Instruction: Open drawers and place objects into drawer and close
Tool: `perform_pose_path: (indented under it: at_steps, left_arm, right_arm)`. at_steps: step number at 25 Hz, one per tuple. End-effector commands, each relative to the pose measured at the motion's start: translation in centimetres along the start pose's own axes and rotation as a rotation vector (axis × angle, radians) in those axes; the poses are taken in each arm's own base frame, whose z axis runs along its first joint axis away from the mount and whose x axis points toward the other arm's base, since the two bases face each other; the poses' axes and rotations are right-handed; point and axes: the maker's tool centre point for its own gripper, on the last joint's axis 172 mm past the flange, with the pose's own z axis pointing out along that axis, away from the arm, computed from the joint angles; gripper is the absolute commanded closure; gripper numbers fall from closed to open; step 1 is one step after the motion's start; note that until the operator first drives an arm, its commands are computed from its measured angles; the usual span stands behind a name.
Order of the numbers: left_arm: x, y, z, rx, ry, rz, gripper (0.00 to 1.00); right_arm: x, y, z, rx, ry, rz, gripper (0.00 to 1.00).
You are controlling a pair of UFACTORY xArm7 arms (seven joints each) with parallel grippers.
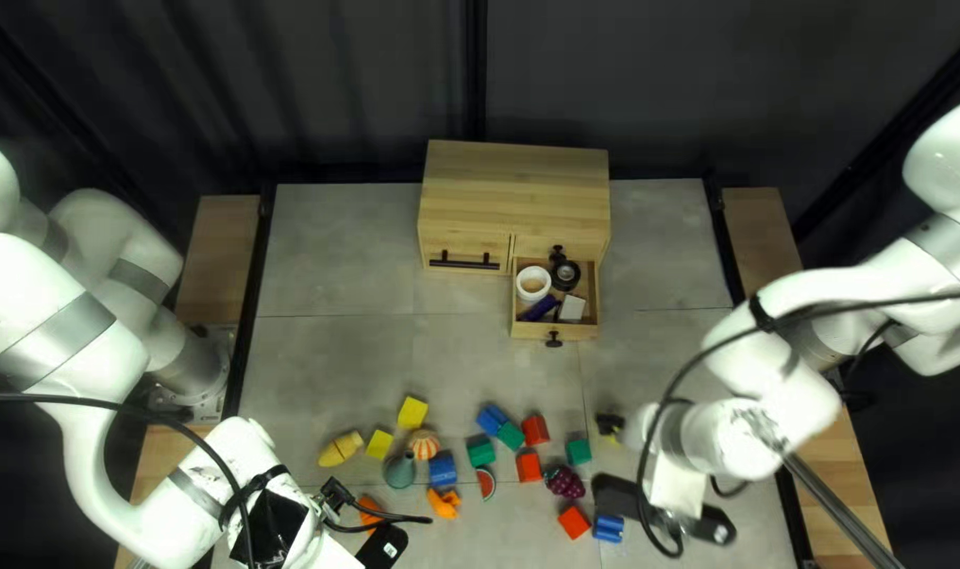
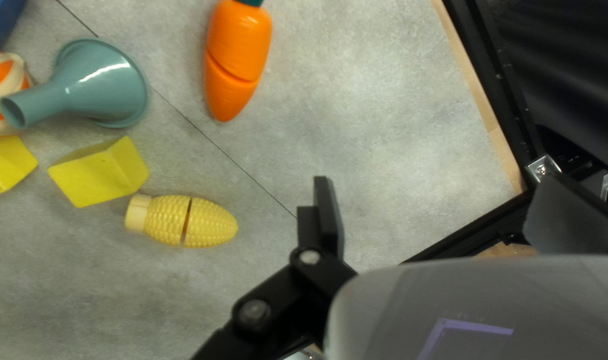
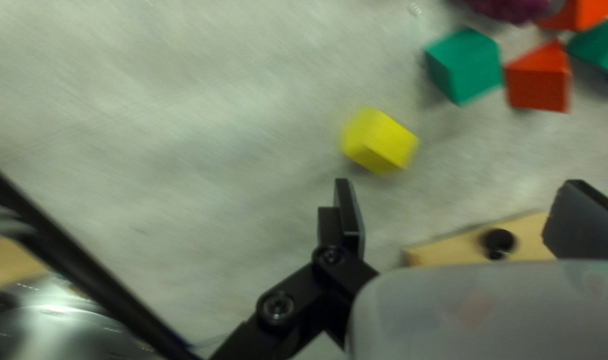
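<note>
The wooden cabinet (image 1: 515,195) has its right drawer (image 1: 553,331) pulled out, holding a white roll (image 1: 533,283), a black tape roll (image 1: 565,275), a purple item (image 1: 540,308) and a white box (image 1: 572,308). My left gripper (image 1: 338,493) is low at the left of the top left view; my right gripper (image 1: 610,424) is right of the blocks. In its wrist view the left gripper (image 2: 451,210) is open and empty, beside toy corn (image 2: 197,221). The right gripper (image 3: 461,213) is open too, a yellow block (image 3: 379,141) ahead of it and the drawer front (image 3: 444,252) partly in view beyond its fingers.
Several blocks (image 1: 443,469), a teal funnel (image 1: 400,471), toy carrot (image 2: 237,50), striped ball (image 1: 423,444), orange toy (image 1: 444,504), watermelon slice (image 1: 486,484) and grapes (image 1: 564,483) lie near the front. The cabinet's left drawer (image 1: 464,253) is closed.
</note>
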Motion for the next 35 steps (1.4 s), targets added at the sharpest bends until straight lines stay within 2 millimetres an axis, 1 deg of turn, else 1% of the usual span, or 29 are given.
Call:
perform_pose_path:
  at_steps: [1, 6, 8, 12, 21, 22, 25, 30, 35]
  left_arm:
    - [0.0, 0.0, 0.0, 0.000, 0.000, 0.000, 0.00]
    - [0.0, 0.0, 0.0, 0.000, 0.000, 0.000, 0.00]
    - [0.0, 0.0, 0.0, 0.000, 0.000, 0.000, 0.00]
    - [0.0, 0.0, 0.0, 0.000, 0.000, 0.000, 0.00]
    - [0.0, 0.0, 0.0, 0.000, 0.000, 0.000, 0.00]
    - [0.0, 0.0, 0.0, 0.000, 0.000, 0.000, 0.00]
    - [0.0, 0.0, 0.0, 0.000, 0.000, 0.000, 0.00]
    - [0.0, 0.0, 0.0, 0.000, 0.000, 0.000, 0.00]
    - [0.0, 0.0, 0.0, 0.000, 0.000, 0.000, 0.00]
  right_arm:
    - [-0.6, 1.0, 1.1, -0.004, -0.022, -0.054, 0.00]
    - [-0.4, 2.9, 2.9, 0.044, -0.077, -0.127, 0.00]
    - [-0.8, 3.7, 3.5, 0.065, -0.102, -0.156, 0.00]
    - [-1.2, 4.6, 4.9, 0.094, -0.129, -0.178, 0.00]
    - [-1.3, 5.5, 8.7, 0.144, -0.171, -0.199, 0.00]
    - [-1.4, 5.6, 9.4, 0.154, -0.186, -0.204, 0.00]
    - [-1.8, 5.5, 10.6, 0.168, -0.217, -0.207, 0.00]
    - [-3.4, 5.3, 11.8, 0.170, -0.253, -0.198, 0.00]
    - [-4.8, 5.4, 12.2, 0.163, -0.279, -0.196, 0.00]
